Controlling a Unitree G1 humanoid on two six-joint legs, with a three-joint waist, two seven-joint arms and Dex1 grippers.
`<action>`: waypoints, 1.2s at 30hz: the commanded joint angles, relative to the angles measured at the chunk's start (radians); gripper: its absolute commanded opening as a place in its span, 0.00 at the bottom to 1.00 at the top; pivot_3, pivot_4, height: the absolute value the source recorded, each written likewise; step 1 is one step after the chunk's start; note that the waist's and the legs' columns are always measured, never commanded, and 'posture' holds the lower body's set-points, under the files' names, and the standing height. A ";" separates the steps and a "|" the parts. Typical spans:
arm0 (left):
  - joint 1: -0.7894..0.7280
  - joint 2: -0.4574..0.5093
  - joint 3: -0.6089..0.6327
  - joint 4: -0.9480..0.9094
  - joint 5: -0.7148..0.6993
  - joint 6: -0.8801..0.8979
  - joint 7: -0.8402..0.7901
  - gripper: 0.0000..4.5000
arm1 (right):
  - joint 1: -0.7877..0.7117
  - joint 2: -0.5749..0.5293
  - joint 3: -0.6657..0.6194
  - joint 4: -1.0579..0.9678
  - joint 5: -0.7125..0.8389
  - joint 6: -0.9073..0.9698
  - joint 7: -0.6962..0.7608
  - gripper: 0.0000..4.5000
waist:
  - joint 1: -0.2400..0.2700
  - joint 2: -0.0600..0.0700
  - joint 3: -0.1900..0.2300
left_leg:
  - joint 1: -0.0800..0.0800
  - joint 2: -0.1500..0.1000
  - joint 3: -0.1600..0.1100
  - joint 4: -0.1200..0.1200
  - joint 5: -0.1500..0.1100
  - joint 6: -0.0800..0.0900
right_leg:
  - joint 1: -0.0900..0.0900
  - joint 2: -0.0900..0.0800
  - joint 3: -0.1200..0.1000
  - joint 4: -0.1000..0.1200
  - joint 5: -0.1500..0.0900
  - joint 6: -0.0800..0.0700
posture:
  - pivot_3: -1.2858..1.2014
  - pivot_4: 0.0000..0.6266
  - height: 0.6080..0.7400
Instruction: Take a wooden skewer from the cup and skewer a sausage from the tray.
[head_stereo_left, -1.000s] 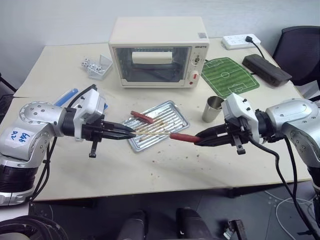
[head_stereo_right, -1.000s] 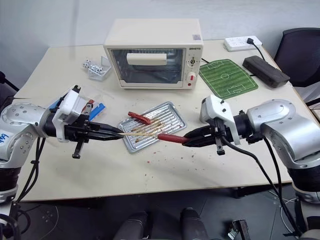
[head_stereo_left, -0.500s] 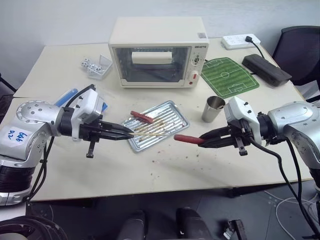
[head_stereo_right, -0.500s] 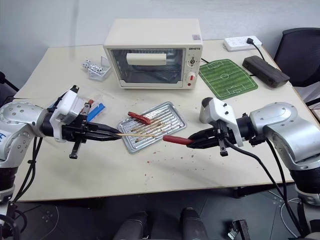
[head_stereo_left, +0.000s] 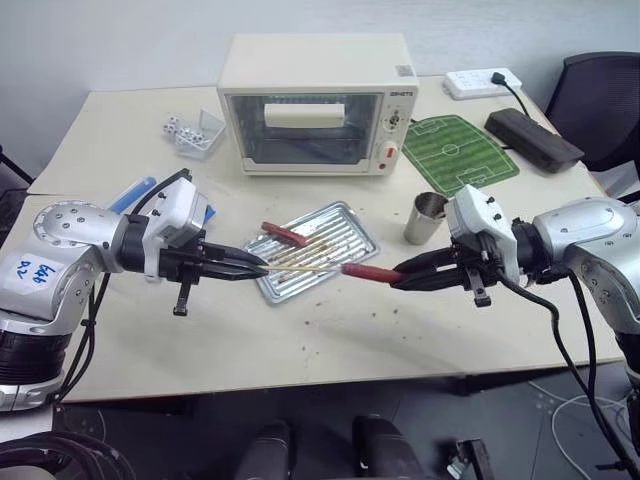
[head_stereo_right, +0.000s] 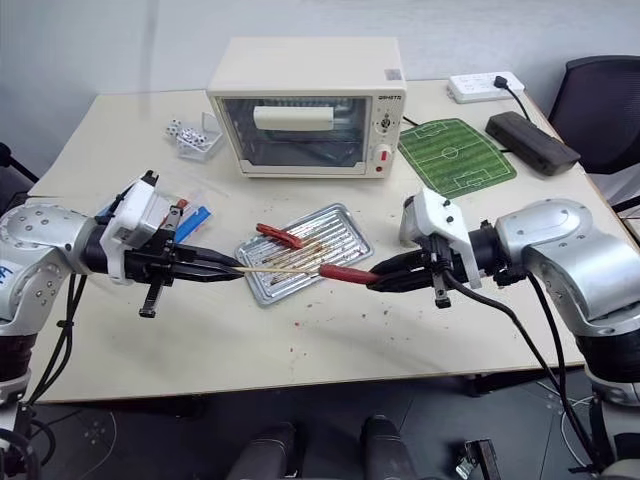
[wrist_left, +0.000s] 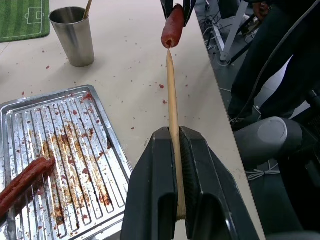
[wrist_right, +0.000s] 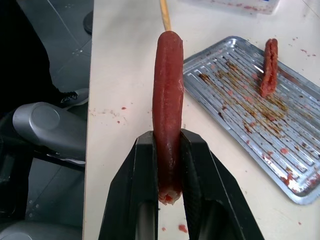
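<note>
Sausage (head_stereo_left: 368, 271) back at the tip of the wooden skewer (head_stereo_left: 300, 266), touching it above the tray's (head_stereo_left: 355, 224) near edge, after drifting apart half a second ago. Clamped lengthwise in the right gripper (head_stereo_left: 398, 277). Skewer pinched tight in the left gripper (head_stereo_left: 262, 267). Second sausage (head_stereo_left: 284, 234) lying in the tray; cup (head_stereo_left: 426, 219) standing just beyond.

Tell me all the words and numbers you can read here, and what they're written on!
Toaster oven: a small dark brand word at the top right of its front, too blurred to read.
White sticker on the robot's left arm: handwritten blue marks, not clear enough to read.
Small label on the oven's top corner: too small to read.
Green football-pitch mat: white pitch lines, no words.
</note>
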 joint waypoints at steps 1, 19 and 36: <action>-0.021 0.000 0.017 -0.025 -0.009 -0.006 -0.001 0.00 | -0.012 0.003 -0.022 -0.043 0.022 0.003 -0.004 0.12 | 0.000 0.000 0.000 | 0.000 0.000 0.000 0.000 0.000 0.000 | 0.000 0.000 0.000 0.000 0.000 0.000 | 0.52 0.24 1.00; -0.012 0.018 0.029 -0.027 -0.010 -0.004 -0.005 0.00 | 0.017 -0.015 -0.023 -0.001 -0.019 -0.031 0.016 0.12 | -0.001 0.000 0.000 | 0.000 0.000 0.000 0.000 0.000 0.000 | 0.000 0.000 0.000 0.000 0.000 0.000 | 0.52 0.24 1.00; -0.014 0.004 0.015 -0.030 -0.011 -0.006 -0.010 0.00 | -0.015 0.002 -0.031 -0.053 0.041 0.024 -0.011 0.12 | 0.000 0.000 0.000 | 0.000 0.000 0.000 0.000 0.000 0.000 | 0.000 0.000 0.000 0.000 0.000 0.000 | 0.52 0.24 1.00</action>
